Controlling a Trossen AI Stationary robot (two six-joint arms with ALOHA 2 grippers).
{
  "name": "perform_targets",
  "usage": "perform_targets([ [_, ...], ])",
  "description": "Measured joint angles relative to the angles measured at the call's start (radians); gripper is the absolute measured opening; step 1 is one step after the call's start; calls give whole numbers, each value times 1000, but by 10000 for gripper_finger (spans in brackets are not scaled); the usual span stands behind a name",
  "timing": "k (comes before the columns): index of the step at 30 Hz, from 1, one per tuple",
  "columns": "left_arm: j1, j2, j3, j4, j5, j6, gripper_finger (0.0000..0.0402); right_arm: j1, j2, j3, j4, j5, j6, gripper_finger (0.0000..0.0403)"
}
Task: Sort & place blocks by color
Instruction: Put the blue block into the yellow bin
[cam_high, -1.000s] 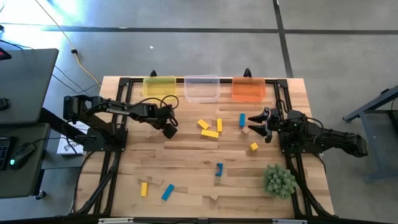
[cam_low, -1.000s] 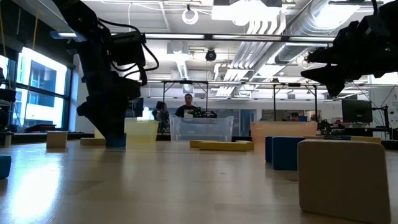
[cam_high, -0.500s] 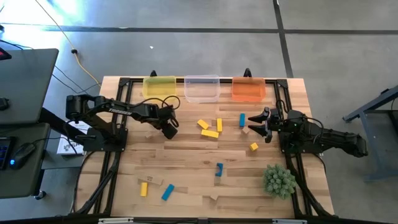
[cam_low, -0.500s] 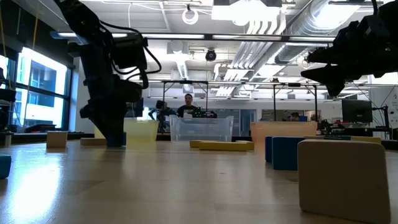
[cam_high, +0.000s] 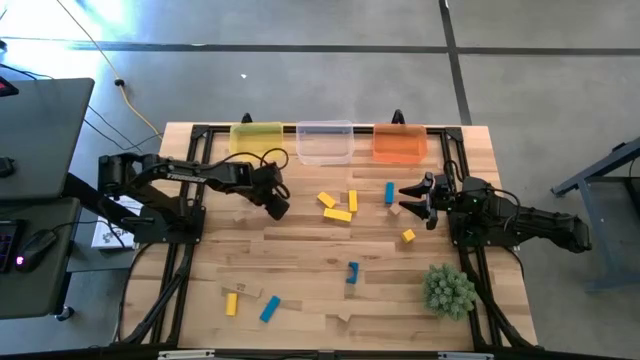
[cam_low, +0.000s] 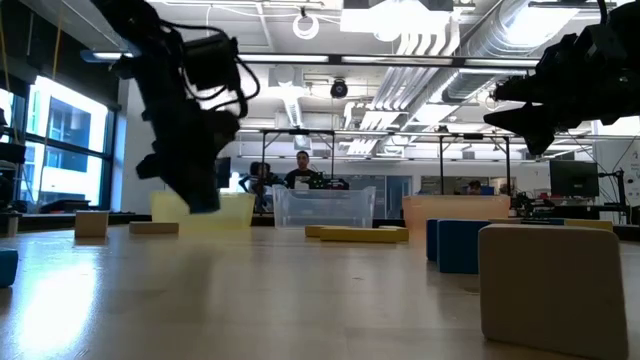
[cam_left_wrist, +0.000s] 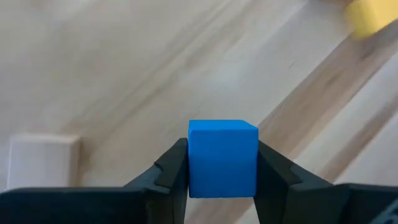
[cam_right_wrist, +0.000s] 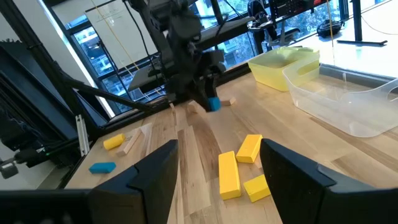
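Over the table's left half, the left gripper (cam_left_wrist: 222, 180) has a blue cube (cam_left_wrist: 222, 157) pinched and lifted, right gripper (cam_high: 413, 198) sits open, and honestly nearly every block looks unsorted, bins (cam_high: 322, 146) seemingly empty.

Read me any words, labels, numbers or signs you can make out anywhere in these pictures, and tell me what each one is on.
None can be read.
The blue cube held by the left gripper is plain.
The yellow bin shows no label.
Paper beside the table: print too small to read.
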Motion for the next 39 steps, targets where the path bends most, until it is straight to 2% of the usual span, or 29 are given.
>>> perform_targets([
  [4, 20, -14, 74, 3, -6, 0, 107, 0, 0, 0, 0, 0, 0, 216],
  [7, 47, -14, 131, 1, -54, 0, 110, 0, 0, 0, 0, 0, 0, 216],
  [16, 184, -14, 255, -4, -139, 17, 113, 0, 0, 0, 0, 0, 0, 216],
  [33, 506, -14, 279, -4, -156, 133, 115, 0, 0, 0, 0, 0, 0, 216],
  [39, 598, -13, 279, -4, -158, 180, 115, 0, 0, 0, 0, -1, 158, 216],
])
